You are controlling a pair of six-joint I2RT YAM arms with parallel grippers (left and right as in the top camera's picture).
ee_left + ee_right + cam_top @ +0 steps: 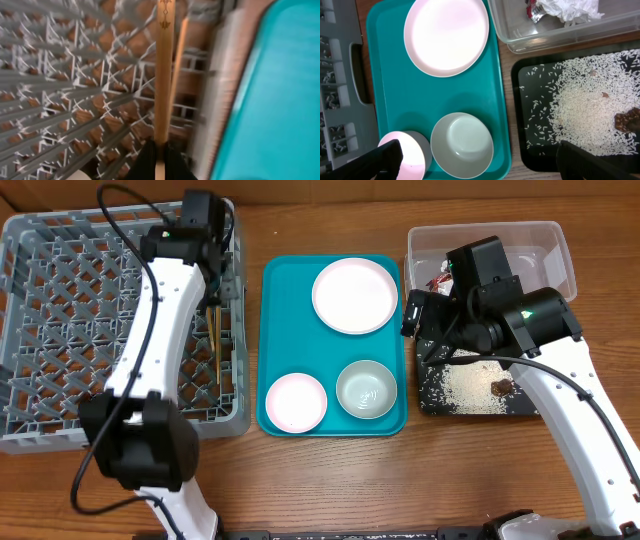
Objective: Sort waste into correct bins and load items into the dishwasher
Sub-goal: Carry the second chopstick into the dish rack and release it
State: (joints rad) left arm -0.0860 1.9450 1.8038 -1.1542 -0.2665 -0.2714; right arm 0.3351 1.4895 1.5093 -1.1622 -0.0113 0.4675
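Chopsticks [162, 75], pale wood with a dark motif on one, sit side by side above the lattice floor of the grey dish rack [75, 90], near its wall beside the teal tray [280, 100]. Left fingers [142, 165] clench one stick's end; right fingers [385, 157] hang spread wide, empty, near that tray's edge.

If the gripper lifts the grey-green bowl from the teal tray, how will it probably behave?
The grey-green bowl looks rigid, and its thin wall suggests it is light. Its glossy surface may slip in a grasp. It stands upright close beside the pink bowl on the teal tray, so pushing might bump that neighbour.
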